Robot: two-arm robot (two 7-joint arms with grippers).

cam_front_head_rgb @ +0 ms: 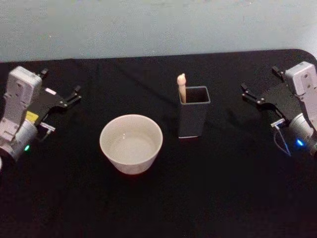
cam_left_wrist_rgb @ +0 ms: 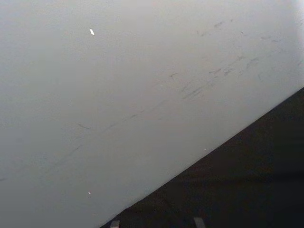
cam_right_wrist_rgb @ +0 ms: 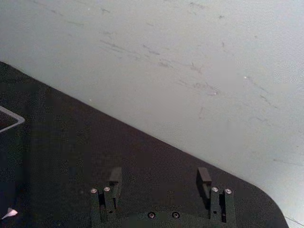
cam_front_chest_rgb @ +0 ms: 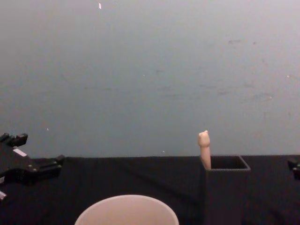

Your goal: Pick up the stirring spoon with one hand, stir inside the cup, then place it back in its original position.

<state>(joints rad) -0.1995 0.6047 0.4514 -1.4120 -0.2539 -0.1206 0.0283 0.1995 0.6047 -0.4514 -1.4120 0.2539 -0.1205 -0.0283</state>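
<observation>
As the slim peach-handled stirring spoon stands upright at nine o'clock from your nearer right gripper, its jaws and the left gripper's gape empty.

bowl of stirring spoon hidden inside holder, cup cropped by chest view's lower edge

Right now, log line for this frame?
stirring spoon in holder; cup left of holder; left gripper parked far-left, jaws open; right gripper parked far-right, jaws open
</observation>
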